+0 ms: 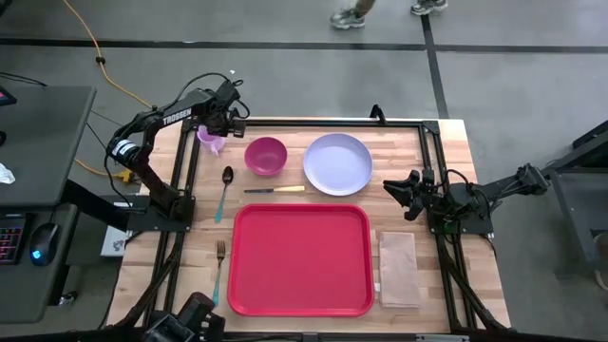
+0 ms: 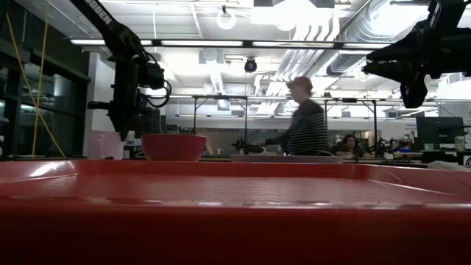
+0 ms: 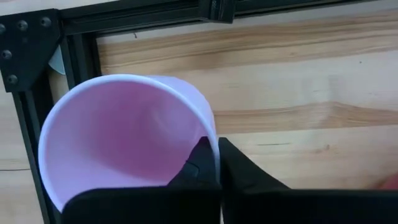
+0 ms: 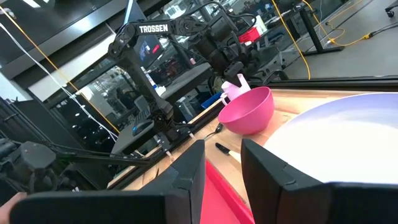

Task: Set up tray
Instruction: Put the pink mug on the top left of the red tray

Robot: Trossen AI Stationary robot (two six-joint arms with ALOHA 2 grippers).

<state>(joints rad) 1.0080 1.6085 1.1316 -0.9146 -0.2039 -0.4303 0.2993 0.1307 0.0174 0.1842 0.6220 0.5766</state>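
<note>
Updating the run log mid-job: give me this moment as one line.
left gripper: shut on pink cup rim, far-left corner | right gripper: open, beside plate | tray: empty

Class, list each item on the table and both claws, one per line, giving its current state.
Large red plastic tray: empty.
Pale pink plastic cup: rim pinched by left claw.
Magenta bowl: upright, empty.
Lavender round plate: empty.
Tan napkin: flat.
Right claw: open, empty.
</note>
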